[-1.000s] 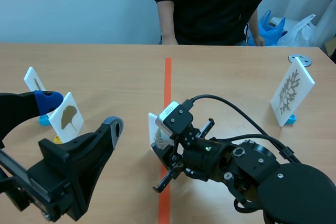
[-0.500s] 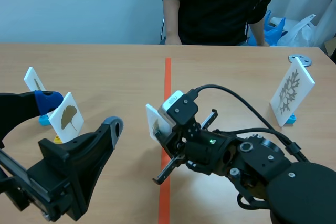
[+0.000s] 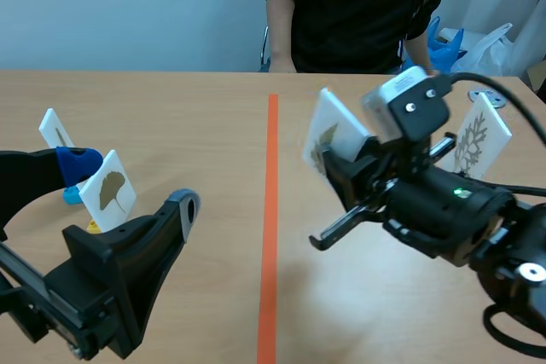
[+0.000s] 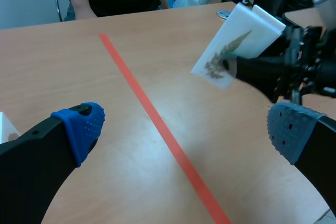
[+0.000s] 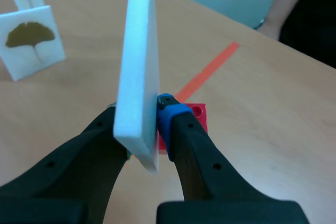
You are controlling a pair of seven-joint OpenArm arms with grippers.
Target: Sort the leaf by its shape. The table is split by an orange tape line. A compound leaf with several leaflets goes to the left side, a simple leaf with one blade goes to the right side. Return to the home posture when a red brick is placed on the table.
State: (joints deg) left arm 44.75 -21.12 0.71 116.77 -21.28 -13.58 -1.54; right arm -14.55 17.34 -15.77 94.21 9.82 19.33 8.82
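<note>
My right gripper (image 3: pixel 348 170) is clamped on the white leaf card (image 3: pixel 329 135), one finger on each face. In my right wrist view the card (image 5: pixel 137 61) stands edge-on between the fingers, and the blue pad (image 5: pixel 169 109) presses its far face. A red studded block (image 5: pixel 195 115) shows just behind that finger, at the card's lower edge. The card hangs above the table (image 3: pixel 188 117), tilted, on the right of the orange tape line (image 3: pixel 271 210), near the middle of the table's depth. From my left wrist view its face carries a feathery brown leaf (image 4: pixel 227 52).

My left gripper (image 4: pixel 185 129) sits low at the near left, its fingers spread wide with nothing between them. Just beyond it on the left stands a card with a fan-shaped leaf (image 3: pixel 109 192), and another card (image 3: pixel 55 130) stands farther left behind it. At the far right stands a card with a branching leaf (image 3: pixel 473 149). A person (image 3: pixel 350 6) sits at the far edge.
</note>
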